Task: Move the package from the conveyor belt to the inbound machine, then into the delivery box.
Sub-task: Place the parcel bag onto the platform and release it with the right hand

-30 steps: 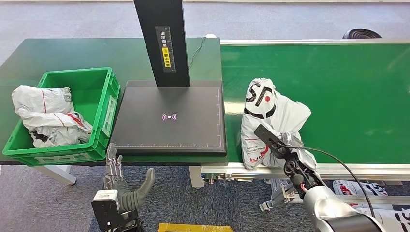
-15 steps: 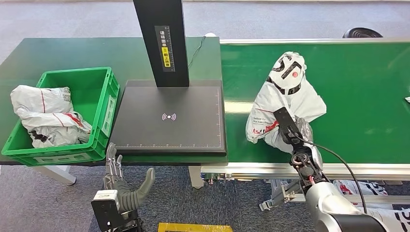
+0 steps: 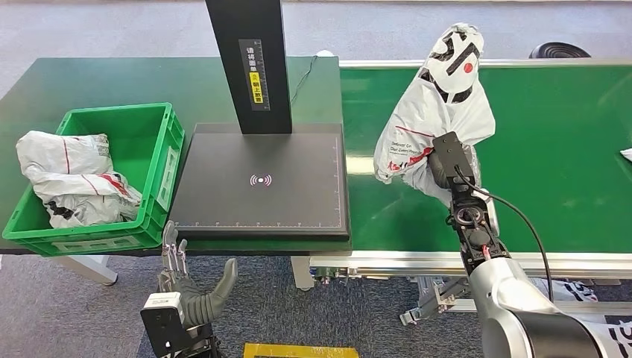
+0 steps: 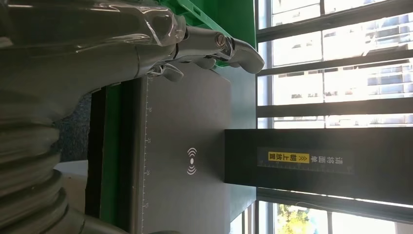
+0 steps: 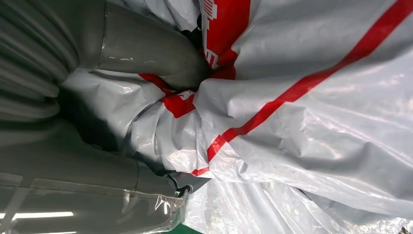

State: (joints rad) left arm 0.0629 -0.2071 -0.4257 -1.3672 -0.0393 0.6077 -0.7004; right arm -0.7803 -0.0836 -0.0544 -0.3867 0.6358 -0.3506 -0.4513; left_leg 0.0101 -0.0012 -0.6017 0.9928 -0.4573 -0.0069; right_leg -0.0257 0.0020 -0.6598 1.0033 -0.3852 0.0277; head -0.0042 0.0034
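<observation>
A white plastic package [image 3: 440, 112] with red and black print hangs above the green conveyor belt [image 3: 551, 149], lifted clear of it. My right hand [image 3: 446, 165] grips it from below; up close the thumb [image 5: 146, 48] presses into the crumpled package [image 5: 302, 112]. The inbound machine [image 3: 261, 183] is a black flat pad with a scan mark and a black post, left of the belt. The green delivery box [image 3: 160, 149] stands at the far left. My left hand [image 3: 190, 287] hangs below the table edge, fingers apart and holding nothing, and its fingers [image 4: 195, 44] reach toward the machine pad [image 4: 190, 161].
Other white packages [image 3: 71, 179] lie inside the delivery box. A dark green table [image 3: 89, 82] carries the box and the machine. More packages [image 3: 589, 309] lie on the floor at the lower right. The corner of another white package shows at the picture's right edge.
My right hand has raised the package off the belt and carried it up and away from me; its top has swung upright. The left hand has stayed where it was.
</observation>
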